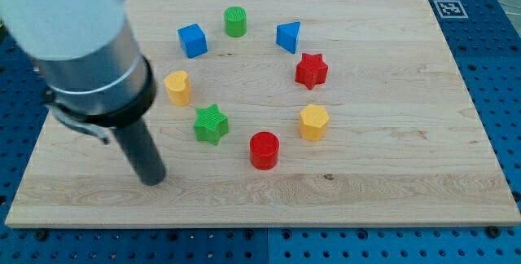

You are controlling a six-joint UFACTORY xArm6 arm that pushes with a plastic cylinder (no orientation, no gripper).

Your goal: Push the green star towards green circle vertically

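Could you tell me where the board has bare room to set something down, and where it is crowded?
Free: the middle of the ring, bordered by green star, red star and green circle; the view's right, past yellow hexagon; the bottom strip below red cylinder. Crowded: the ring itself, and the view's left, where my tip stands left of and below the green star.

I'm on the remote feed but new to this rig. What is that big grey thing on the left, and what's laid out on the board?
The grey bulk is the arm's end, seen from one camera; its mounting isn't on record. It ends in a dark rod, and my tip rests on the wooden board, at the view's lower left of the green star, apart from it. Nothing is held; the rod only pushes. The blocks form a ring: green circle at the view's top, blue triangle, red star, yellow hexagon, red cylinder, green star, yellow block, blue cube.
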